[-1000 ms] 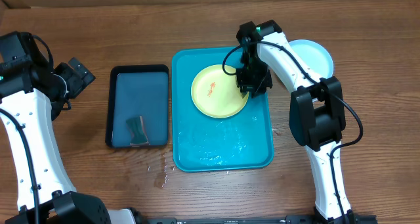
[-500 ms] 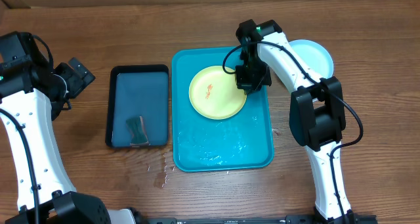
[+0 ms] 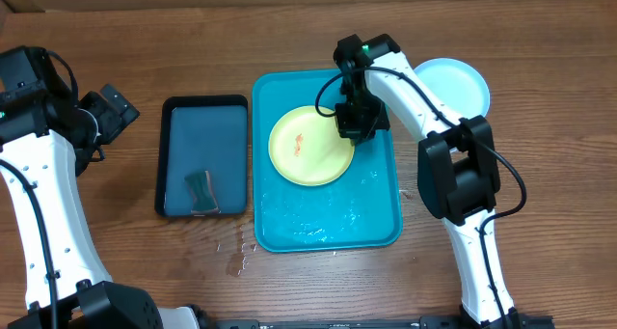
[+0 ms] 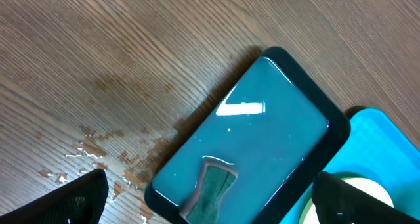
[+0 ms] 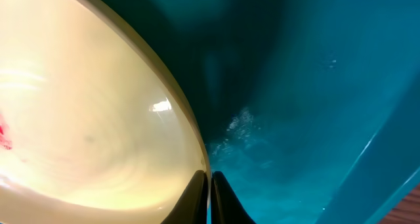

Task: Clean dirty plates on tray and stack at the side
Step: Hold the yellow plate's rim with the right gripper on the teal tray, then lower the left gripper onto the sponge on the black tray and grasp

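Observation:
A pale yellow plate (image 3: 310, 146) with a lime rim and a small red smear lies in the upper half of the wet teal tray (image 3: 328, 228). My right gripper (image 3: 352, 124) is at the plate's right edge. In the right wrist view the gripper (image 5: 210, 191) is shut, pinching the rim of the yellow plate (image 5: 85, 119) above the tray floor (image 5: 315, 86). A light blue plate (image 3: 453, 83) rests on the table just right of the tray's far corner. My left gripper (image 3: 111, 112) hangs open to the left, holding nothing.
A dark navy tray (image 3: 204, 155) of water sits left of the teal tray with a green sponge (image 3: 201, 191) in its near end. The left wrist view shows the same dark tray (image 4: 262, 125) and sponge (image 4: 211, 191). Water drops (image 3: 236, 257) spot the table.
My right gripper closed on the yellow plate's rim and dragged the plate leftward and a little nearer across the tray. The left arm stayed still.

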